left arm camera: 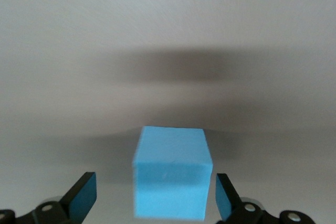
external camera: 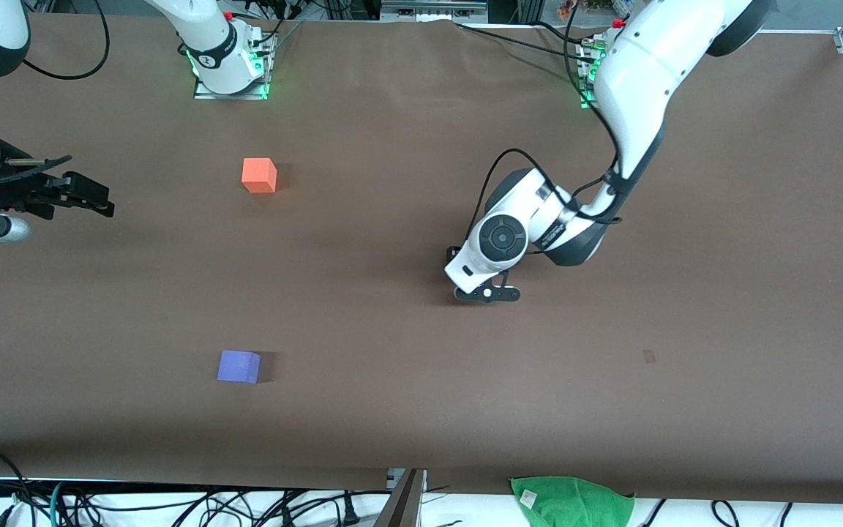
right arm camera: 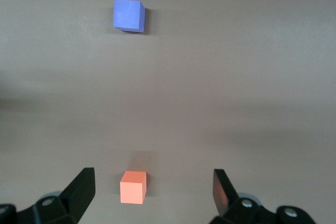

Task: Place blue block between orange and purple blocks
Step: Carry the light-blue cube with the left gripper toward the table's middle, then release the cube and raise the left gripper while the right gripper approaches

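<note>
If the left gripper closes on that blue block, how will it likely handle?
The blue block looks matte and flat-faced, so the open left gripper should probably grip it without slipping. A squat cube, it likely slides rather than rolls or tips. Probably light.

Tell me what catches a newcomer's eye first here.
The left gripper sits low at mid-table, its open fingers either side of the blue block. Toward the right arm's end lie the orange block and, nearer the camera, the purple block. The right gripper waits open at that end.

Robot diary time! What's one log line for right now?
left gripper: open around sky-blue matte cube | right gripper: open high above the table | purple cube: untouched
</note>
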You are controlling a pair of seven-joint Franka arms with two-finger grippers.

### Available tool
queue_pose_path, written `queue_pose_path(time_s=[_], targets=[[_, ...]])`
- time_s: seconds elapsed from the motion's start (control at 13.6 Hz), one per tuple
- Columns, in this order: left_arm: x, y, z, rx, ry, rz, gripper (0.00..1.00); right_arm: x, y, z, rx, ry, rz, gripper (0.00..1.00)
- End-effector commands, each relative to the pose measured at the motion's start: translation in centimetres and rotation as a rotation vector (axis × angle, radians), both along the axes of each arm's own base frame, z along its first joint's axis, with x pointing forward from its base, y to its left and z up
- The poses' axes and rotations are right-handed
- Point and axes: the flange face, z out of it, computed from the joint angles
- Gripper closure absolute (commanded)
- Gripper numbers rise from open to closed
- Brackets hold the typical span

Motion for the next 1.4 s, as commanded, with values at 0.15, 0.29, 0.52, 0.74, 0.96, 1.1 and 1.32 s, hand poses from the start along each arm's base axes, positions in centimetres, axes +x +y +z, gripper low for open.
queue_pose_path(time_s=[0.15, 0.29, 0.52, 0.74, 0.96, 1.1, 1.32], targets=[[3.2, 8.3, 10.9, 0.022, -0.075, 0.031, 0.00, 2.4, 0.3, -5.7, -0.006, 0.081, 0.015, 0.01], [4.8, 12.2, 13.6, 0.012, -0.117, 0.000, 0.00, 3.5, 0.3, -9.6, -0.014, 0.136, 0.011, 0.01], [7.3, 20.4, 16.7, -0.015, -0.162, -0.038, 0.00, 3.5, 1.8, -9.5, 0.017, 0.128, -0.003, 0.01], [7.5, 25.6, 22.2, 0.000, -0.235, 0.010, 0.00, 3.3, 5.8, -9.4, 0.082, 0.131, -0.060, 0.01], [4.4, 27.9, 26.9, 0.063, -0.150, 0.032, 0.00, 2.8, 13.4, -10.3, 0.070, 0.109, -0.152, 0.01], [2.5, 27.9, 29.4, 0.088, -0.130, 0.030, 0.00, 2.2, 19.9, -11.5, 0.082, 0.079, -0.184, 0.01], [2.2, 28.6, 30.3, 0.027, -0.161, 0.067, 0.00, 0.1, 30.9, -15.0, 0.100, 0.015, -0.291, 0.01]])
